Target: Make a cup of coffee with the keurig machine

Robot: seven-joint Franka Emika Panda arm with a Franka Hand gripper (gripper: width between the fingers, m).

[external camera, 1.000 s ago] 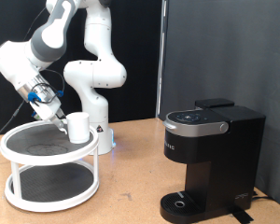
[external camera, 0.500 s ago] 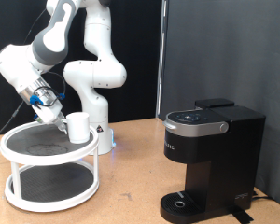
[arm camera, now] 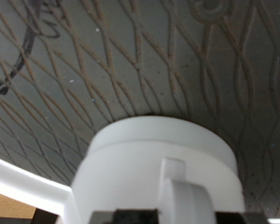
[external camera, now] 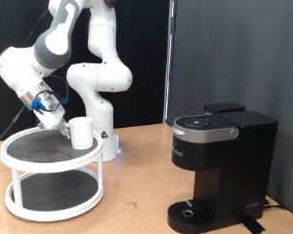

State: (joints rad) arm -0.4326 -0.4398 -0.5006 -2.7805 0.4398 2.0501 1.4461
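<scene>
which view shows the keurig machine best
The exterior view: the whole keurig machine stands at its right on the table, lid down, drip tray bare. The wrist view shows none of it, only the cup close up on the rack's patterned shelf.

White cup [external camera: 82, 133] upright near shelf rim; black keurig machine [external camera: 221, 168] well apart, lid seemingly closed.
</scene>
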